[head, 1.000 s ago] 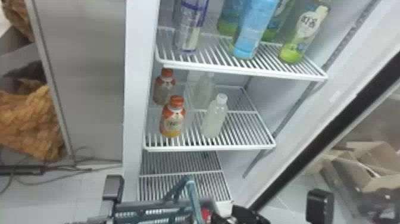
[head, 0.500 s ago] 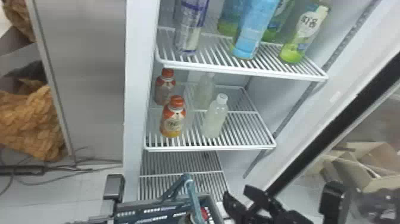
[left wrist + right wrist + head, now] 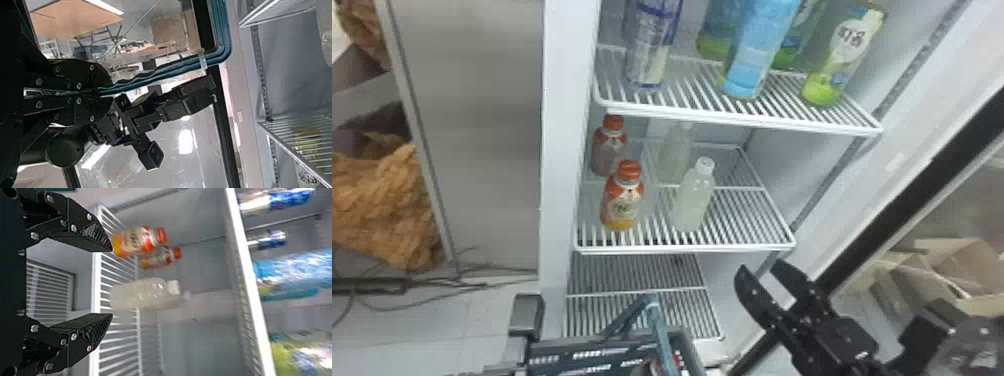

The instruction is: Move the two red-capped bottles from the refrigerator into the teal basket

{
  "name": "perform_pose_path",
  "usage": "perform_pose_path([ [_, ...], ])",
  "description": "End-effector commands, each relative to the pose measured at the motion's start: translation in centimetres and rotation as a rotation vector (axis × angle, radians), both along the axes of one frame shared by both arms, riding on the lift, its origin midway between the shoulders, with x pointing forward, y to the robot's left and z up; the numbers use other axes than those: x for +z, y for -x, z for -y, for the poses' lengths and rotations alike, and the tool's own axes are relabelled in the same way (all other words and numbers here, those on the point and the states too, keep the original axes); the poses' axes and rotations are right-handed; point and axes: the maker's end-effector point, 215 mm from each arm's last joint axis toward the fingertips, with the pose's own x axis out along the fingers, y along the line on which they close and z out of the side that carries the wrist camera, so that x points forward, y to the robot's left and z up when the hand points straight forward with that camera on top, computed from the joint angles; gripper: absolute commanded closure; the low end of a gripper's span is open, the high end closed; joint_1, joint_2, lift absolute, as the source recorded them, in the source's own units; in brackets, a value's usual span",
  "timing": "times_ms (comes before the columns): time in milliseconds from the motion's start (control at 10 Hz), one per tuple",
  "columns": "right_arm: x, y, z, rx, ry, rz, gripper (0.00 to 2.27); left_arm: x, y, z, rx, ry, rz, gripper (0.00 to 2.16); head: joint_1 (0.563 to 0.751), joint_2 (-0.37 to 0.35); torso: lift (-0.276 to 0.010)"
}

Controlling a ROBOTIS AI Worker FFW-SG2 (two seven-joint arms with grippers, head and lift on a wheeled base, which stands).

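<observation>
Two red-capped bottles (image 3: 622, 202), caps up, axes vertical — right gripper (image 3: 761, 269) spread, left gripper (image 3: 105, 92) clamped on teal handle (image 3: 184, 64)

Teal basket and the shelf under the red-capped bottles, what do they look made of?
The teal basket looks like dull molded plastic, given its slotted wall and ridged, bent handle. The shelf is probably metal wire with a smooth white coating: slim, evenly spaced bars.

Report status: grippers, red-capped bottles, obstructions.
Left gripper shut on basket handle; right gripper open. Both red-capped bottles upright on refrigerator shelf. White-capped bottle beside front one could crowd the grasp.
</observation>
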Motion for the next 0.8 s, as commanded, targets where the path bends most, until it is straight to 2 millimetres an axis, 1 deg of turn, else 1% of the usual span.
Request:
perform_pose_path([
  [0, 0.3, -0.9, 1.4, -0.040, -0.006, 0.076, 0.49, 0.1, 0.2, 0.1, -0.003, 0.003, -0.002, 1.11, 0.695, -0.350, -0.228],
  [200, -0.3, -2.2, 1.5, -0.061, 0.004, 0.130, 0.49, -0.1, 0.2, 0.2, -0.004, 0.001, -0.007, 1.11, 0.695, -0.350, -0.228],
  [400, -1.5, -3.9, 1.6, -0.093, -0.006, 0.170, 0.48, 0.0, 0.5, 0.3, -0.010, 0.006, -0.010, 1.11, 0.695, -0.350, -0.228],
  [500, -2.2, -4.6, 1.9, -0.114, 0.007, 0.182, 0.48, -0.2, 0.5, 0.3, -0.009, 0.003, -0.012, 1.11, 0.695, -0.350, -0.228],
  [700, -2.9, -5.8, 1.8, -0.144, 0.046, 0.186, 0.48, -0.6, 0.6, 0.4, -0.004, -0.001, -0.021, 1.11, 0.695, -0.350, -0.228],
])
